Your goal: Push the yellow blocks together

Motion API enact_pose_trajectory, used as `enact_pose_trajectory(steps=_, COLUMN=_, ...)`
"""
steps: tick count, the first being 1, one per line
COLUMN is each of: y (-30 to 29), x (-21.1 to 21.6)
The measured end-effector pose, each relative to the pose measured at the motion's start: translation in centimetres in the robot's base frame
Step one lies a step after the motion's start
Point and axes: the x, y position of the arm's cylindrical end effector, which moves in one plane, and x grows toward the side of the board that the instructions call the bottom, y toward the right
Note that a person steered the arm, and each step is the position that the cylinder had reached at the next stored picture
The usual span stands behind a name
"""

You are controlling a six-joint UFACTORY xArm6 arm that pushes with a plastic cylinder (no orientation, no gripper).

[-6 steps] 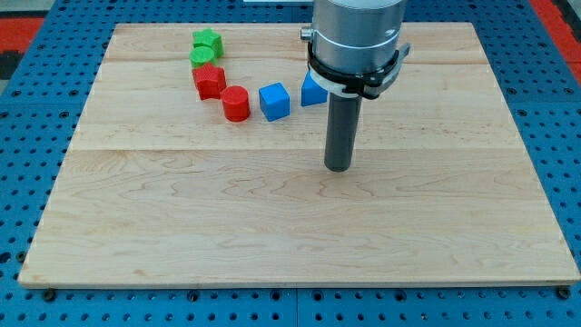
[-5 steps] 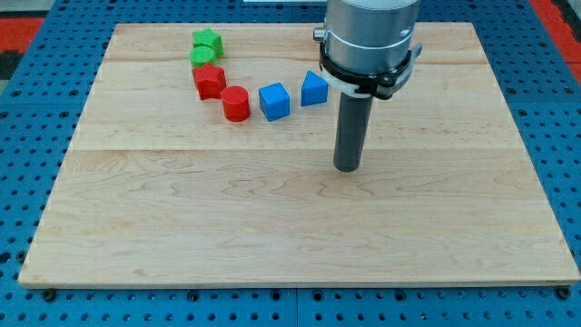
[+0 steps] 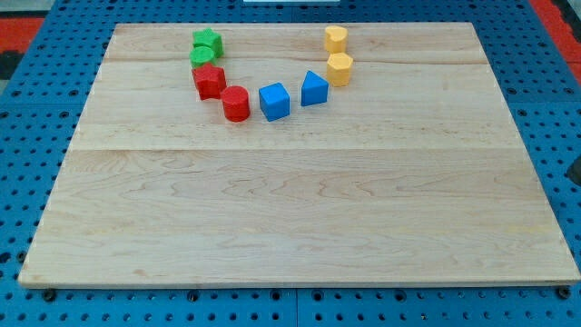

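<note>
My tip has moved to the view's right edge since a moment ago, far to the right of all the blocks.
Two yellow blocks (image 3: 336, 38) (image 3: 339, 68) sit just apart on the pale wooden board (image 3: 290, 209), over blue pegboard (image 3: 36, 109).

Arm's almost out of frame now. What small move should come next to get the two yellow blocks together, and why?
Probably bring my tip, just showing at the view's right edge, down above the upper yellow block and nudge it toward the view's bottom. A narrow gap separates it from the lower yellow block, which almost touches the blue triangular block.

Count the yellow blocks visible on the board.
2. One yellow block sits near the view's top edge; the other yellow block lies just below it, beside the blue triangular block. Nothing appears hidden; my tip just shows at the view's right edge.
</note>
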Motion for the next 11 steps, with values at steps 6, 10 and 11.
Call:
enact_pose_trajectory(steps=6, y=-19.2, x=-18.9)
enact_pose_trajectory(steps=10, y=-26.8, x=-19.4)
enact_pose_trajectory(steps=11, y=-26.9, x=-20.4)
